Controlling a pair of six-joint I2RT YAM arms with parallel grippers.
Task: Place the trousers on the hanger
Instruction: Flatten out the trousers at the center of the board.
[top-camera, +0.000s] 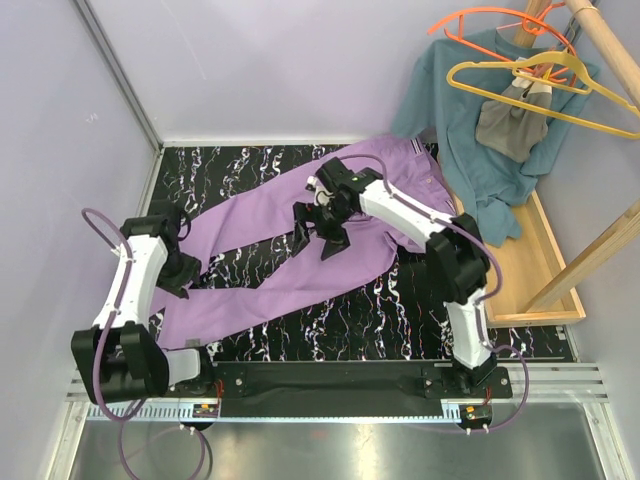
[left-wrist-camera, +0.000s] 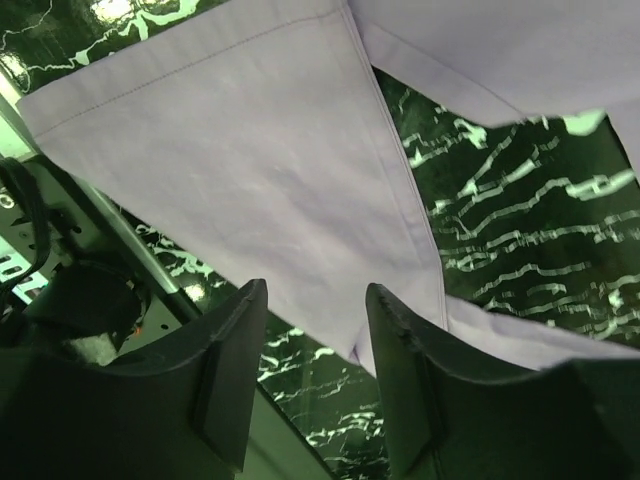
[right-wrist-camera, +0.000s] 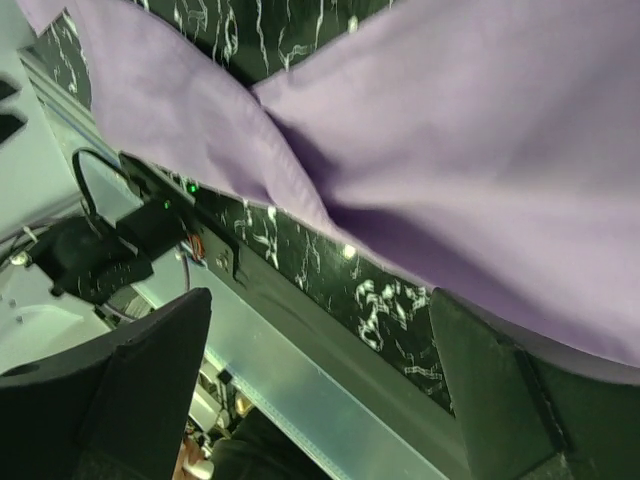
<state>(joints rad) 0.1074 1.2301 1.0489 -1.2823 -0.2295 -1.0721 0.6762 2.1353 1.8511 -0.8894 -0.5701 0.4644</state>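
The lilac trousers (top-camera: 300, 235) lie flat on the black marbled table, waist at the far right and legs running to the near left. The yellow hanger (top-camera: 530, 85) hangs on the wooden rack at the far right, away from both grippers. My right gripper (top-camera: 316, 228) hovers over the crotch with its jaws wide open and empty; the right wrist view shows the cloth (right-wrist-camera: 480, 130) beyond the gripper (right-wrist-camera: 320, 297). My left gripper (top-camera: 188, 278) is open by the leg ends; the left wrist view shows a leg hem (left-wrist-camera: 250, 140) just past the gripper (left-wrist-camera: 315, 290).
A teal shirt (top-camera: 465, 140) and a small grey garment (top-camera: 510, 122) hang on the rack. An orange hanger (top-camera: 495, 22) hangs above them. The rack's wooden base tray (top-camera: 545, 275) stands at the table's right. Walls close off the left and back.
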